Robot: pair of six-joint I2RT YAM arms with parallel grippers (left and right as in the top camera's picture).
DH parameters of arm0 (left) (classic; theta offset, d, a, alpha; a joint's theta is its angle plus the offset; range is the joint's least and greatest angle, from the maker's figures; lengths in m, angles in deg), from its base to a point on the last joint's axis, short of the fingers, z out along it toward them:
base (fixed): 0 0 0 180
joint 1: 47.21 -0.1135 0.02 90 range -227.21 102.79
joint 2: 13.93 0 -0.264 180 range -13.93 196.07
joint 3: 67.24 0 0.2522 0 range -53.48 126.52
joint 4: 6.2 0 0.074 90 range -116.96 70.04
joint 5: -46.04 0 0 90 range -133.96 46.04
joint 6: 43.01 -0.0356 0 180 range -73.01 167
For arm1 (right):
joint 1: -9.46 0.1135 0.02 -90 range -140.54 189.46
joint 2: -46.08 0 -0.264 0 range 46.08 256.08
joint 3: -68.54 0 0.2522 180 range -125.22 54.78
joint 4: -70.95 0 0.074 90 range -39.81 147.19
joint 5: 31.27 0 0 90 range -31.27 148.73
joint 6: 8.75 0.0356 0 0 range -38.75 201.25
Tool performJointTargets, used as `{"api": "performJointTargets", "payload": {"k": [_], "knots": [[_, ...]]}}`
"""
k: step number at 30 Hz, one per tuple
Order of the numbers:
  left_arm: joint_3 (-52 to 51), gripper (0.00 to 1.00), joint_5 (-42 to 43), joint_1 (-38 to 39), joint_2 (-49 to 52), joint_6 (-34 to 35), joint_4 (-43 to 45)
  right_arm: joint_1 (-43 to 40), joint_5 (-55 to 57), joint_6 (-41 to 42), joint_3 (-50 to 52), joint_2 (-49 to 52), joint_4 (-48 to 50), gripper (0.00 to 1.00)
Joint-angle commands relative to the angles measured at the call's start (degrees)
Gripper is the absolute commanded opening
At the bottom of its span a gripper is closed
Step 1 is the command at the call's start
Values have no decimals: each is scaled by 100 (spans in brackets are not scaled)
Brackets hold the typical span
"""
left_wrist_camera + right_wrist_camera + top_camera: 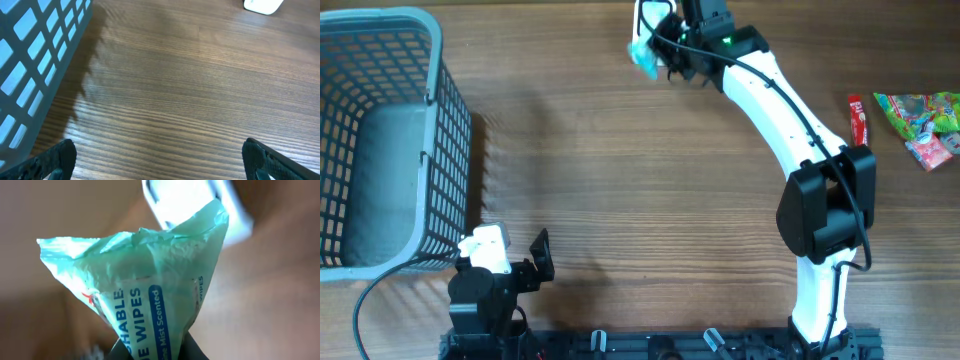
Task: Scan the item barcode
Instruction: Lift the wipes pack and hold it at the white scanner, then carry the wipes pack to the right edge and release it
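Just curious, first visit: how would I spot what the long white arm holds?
Follow the white right arm across the wooden table to its far edge. Pinched in the right gripper is a pale green, blue-lettered wipes packet, unlike the bright snack packets on the right.

The table [620, 170] is matt wood with a fine, streaky grain. On it, the basket [450, 150] is matt grey plastic lattice. The wipes pack [145, 290] is crinkled mint plastic film with a soft sheen. The right arm [770, 95] has a smooth, glossy white plastic shell.

A teal packet [642, 56] in the right end effector [658, 55]
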Motion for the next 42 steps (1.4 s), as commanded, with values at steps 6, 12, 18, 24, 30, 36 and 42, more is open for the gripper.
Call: {"api": "performJointTargets", "payload": {"k": [6,12,18,24,30,36,42], "knots": [[-22,100,-52,31,-31,-92,13,46,2253,-461,-162,549,1843,5],[-22,100,-52,31,-31,-92,13,52,2245,-610,-164,1154,2524,5],[-22,100,-52,31,-31,-92,13,157,2179,-612,-166,1298,2708,5],[-22,100,-52,31,-31,-92,13,31,2188,-623,-455,813,1432,5],[-22,100,-50,31,-31,-92,13,-568,3580,-632,-455,-289,-1526,5],[-22,100,-52,31,-31,-92,13,-1694,4113,-391,-382,-529,-4527,4],[-22,100,-52,31,-31,-92,13,-3069,3943,289,256,-529,-5534,4]]}}
